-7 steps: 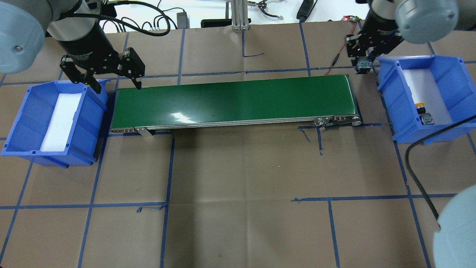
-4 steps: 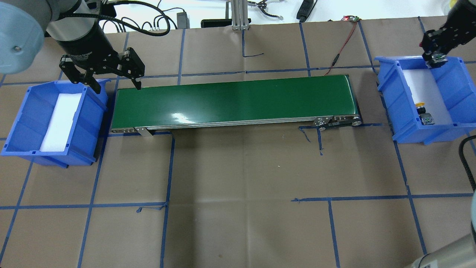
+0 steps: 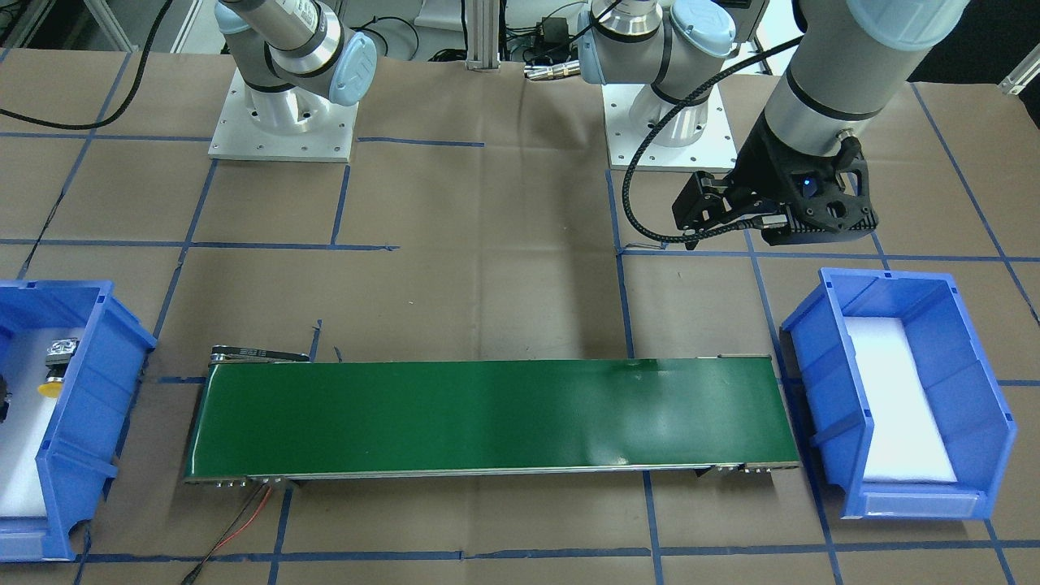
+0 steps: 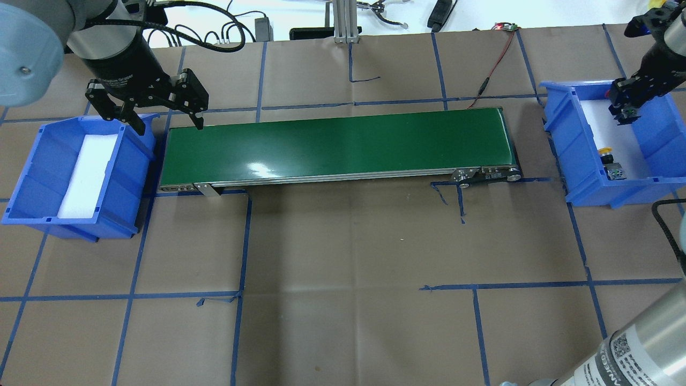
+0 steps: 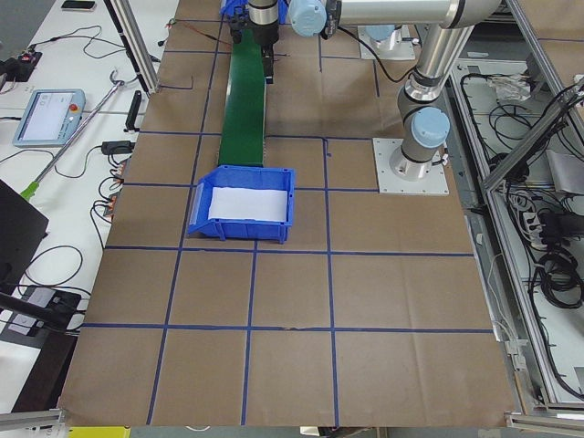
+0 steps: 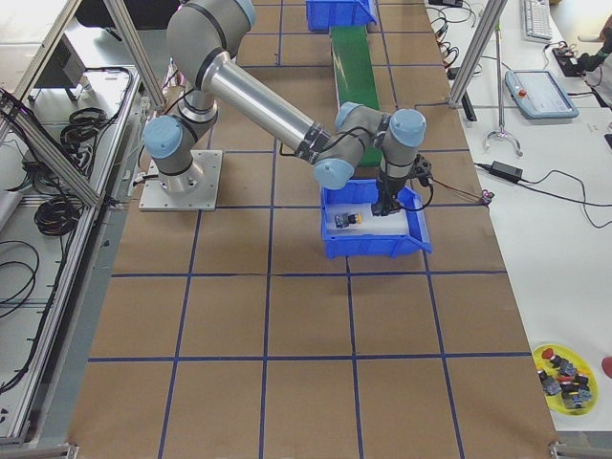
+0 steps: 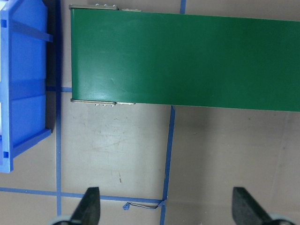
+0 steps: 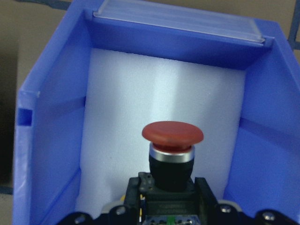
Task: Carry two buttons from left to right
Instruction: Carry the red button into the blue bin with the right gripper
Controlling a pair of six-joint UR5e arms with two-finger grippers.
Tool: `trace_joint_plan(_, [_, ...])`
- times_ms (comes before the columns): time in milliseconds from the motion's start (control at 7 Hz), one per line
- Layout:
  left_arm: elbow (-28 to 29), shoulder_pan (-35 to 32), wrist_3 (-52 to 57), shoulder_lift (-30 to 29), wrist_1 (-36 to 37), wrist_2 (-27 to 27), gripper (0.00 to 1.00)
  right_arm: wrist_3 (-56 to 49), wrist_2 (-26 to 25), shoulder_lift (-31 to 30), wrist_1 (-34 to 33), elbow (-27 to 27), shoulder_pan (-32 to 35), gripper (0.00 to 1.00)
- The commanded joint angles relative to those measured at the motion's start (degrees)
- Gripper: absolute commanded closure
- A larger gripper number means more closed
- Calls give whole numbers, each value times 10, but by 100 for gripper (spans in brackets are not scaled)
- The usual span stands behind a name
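My right gripper [image 4: 624, 104] is shut on the red button [image 8: 172, 136], gripping its black body with the cap pointing forward. It holds the button above the right blue bin [image 4: 568, 145], over the white foam at the far end. The yellow button [image 4: 605, 151] lies on the foam near the bin's front, also seen in the front-facing view [image 3: 50, 388]. My left gripper [image 4: 163, 120] is open and empty, hovering above the left end of the green conveyor belt [image 4: 337, 145], beside the left bin.
The left blue bin [image 4: 32, 161] holds only white foam. A red wire [image 4: 493, 64] runs behind the belt's right end. Blue tape lines grid the brown table. A black cable [image 4: 667, 225] hangs near the right bin's front.
My right gripper carried the red button from beyond the belt's right end over the right bin and down towards it. The left arm has not moved.
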Motion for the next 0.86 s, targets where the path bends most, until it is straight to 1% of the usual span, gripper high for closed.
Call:
trace_joint_plan(0, [-1,0,1,0,0,0,0,3,2,21,-19,14,0,96])
trace_joint_plan(429, [0,0,0,-1,0,0,0,4,-1,44,-18,15,0,94])
trace_joint_plan(571, [0,0,1,-1,0,1,0,2,-3,46,-19,15,0,90])
trace_joint_plan(714, [1,0,1,-1,0,2,0,3,-2,51,-19,13,0,70])
